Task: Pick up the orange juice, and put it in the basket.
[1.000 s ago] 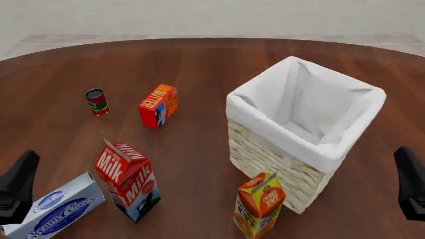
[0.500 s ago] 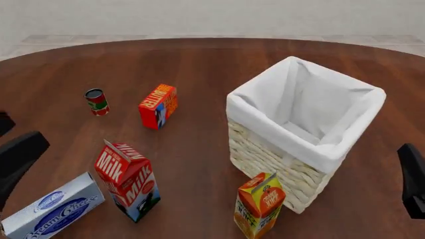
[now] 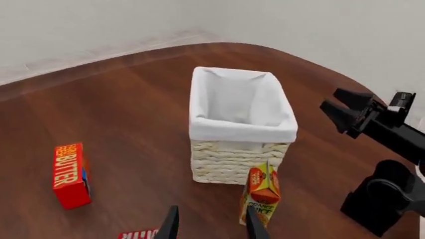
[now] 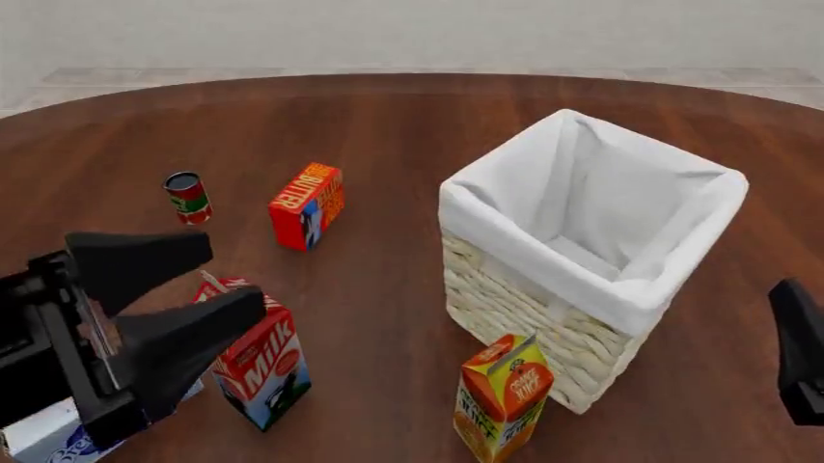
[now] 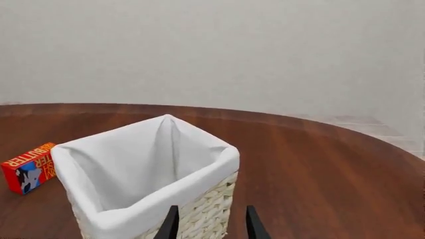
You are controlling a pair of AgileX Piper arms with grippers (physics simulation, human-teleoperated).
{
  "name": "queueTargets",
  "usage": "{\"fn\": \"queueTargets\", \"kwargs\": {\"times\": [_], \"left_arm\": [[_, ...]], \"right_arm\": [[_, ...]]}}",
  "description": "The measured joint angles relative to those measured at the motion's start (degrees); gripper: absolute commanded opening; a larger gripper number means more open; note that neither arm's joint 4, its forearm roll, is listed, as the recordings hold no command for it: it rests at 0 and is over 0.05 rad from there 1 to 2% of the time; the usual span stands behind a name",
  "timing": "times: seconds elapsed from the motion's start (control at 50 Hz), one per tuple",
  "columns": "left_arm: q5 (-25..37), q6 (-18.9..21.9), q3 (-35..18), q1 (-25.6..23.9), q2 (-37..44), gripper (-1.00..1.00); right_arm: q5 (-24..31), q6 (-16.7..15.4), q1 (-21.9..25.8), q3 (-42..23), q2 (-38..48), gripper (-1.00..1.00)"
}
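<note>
1. The left pincer [image 4: 193, 289] hangs above the near-left part of the tabletop [image 4: 386, 125], its two dark fingers spread apart with nothing between them, pointing toward the right of the front view.
2. Directly below and behind that pincer stands the red Milk carton [image 4: 264, 367], partly covered by the lower finger; a blue and white box [image 4: 52, 439] shows beneath the arm, mostly hidden.
3. The orange juice [image 4: 503, 395] stands upright on the tabletop, well to the right of the left pincer and lower than it. It is just beside the near corner of the basket [image 4: 541, 318]; contact cannot be judged.
4. In the left wrist view the orange juice [image 3: 264, 191] sits ahead of the fingertips [image 3: 255, 226], slightly off toward one finger, with the basket [image 3: 239, 154] just behind it.
5. The Butter box [image 4: 307, 204] and a small can [image 4: 188, 197] stand farther out than the left pincer, apart from one another.
6. The right pincer [image 3: 345, 107] appears in the left wrist view with fingers parted and empty, held up beyond the basket's side. In the front view only a dark part of the right arm [image 4: 801, 362] shows at the edge.
7. The right wrist view shows the basket [image 5: 199, 164] directly ahead of the two fingertips [image 5: 170, 224].
</note>
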Motion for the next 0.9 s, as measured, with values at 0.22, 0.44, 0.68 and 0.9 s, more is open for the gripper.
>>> {"fn": "queueTargets", "kwargs": {"times": [0.22,0.44,0.68,0.9], "left_arm": [[-6.6,0.59,-0.24,-3.22,8.87,1.0],[-12.61,0.43,-1.46,-5.74,17.58,1.0],[-18.87,0.15,-2.19,-9.41,26.72,1.0],[-23.55,1.08,-2.74,-12.91,34.16,1.0]], "right_arm": [[-0.42,-0.98,0.31,0.62,0.01,1.0],[-0.47,-1.25,0.35,0.8,0.02,1.0],[-0.56,-1.44,0.25,0.84,0.01,1.0],[-0.57,-1.58,0.24,0.84,0.02,1.0]]}}
